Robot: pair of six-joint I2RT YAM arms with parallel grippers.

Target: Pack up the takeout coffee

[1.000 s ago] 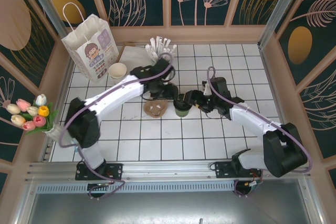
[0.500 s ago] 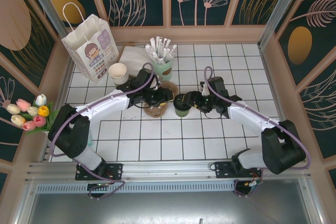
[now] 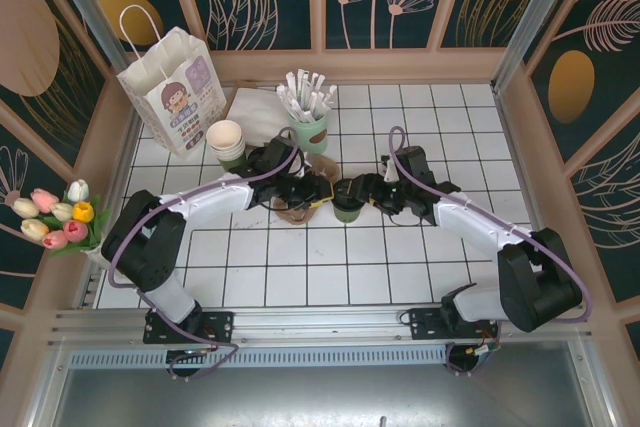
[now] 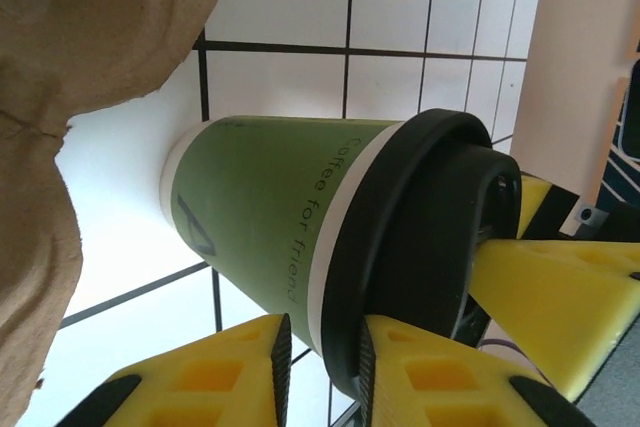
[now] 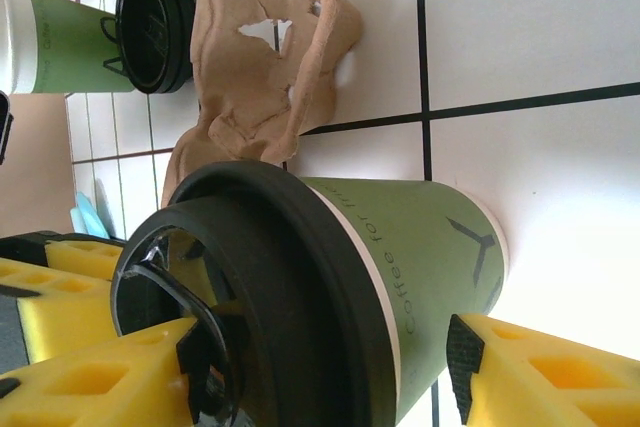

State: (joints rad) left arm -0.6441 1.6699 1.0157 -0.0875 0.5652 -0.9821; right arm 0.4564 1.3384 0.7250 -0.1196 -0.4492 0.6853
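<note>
1 takeout coffee (image 3: 347, 209) (lid on) between 2 grippers: left gripper (image 3: 322, 194), right gripper (image 3: 368, 193)

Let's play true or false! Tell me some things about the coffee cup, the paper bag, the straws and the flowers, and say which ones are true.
1. The coffee cup has a black lid on it. True.
2. The coffee cup is inside the paper bag. False: it stands upright on the table, between the left gripper and the right gripper. The bag stands in the far left corner.
3. The straws stand in a green holder. True.
4. The flowers lie right beside the coffee cup. False: they are at the left edge, well away from the cup.
</note>
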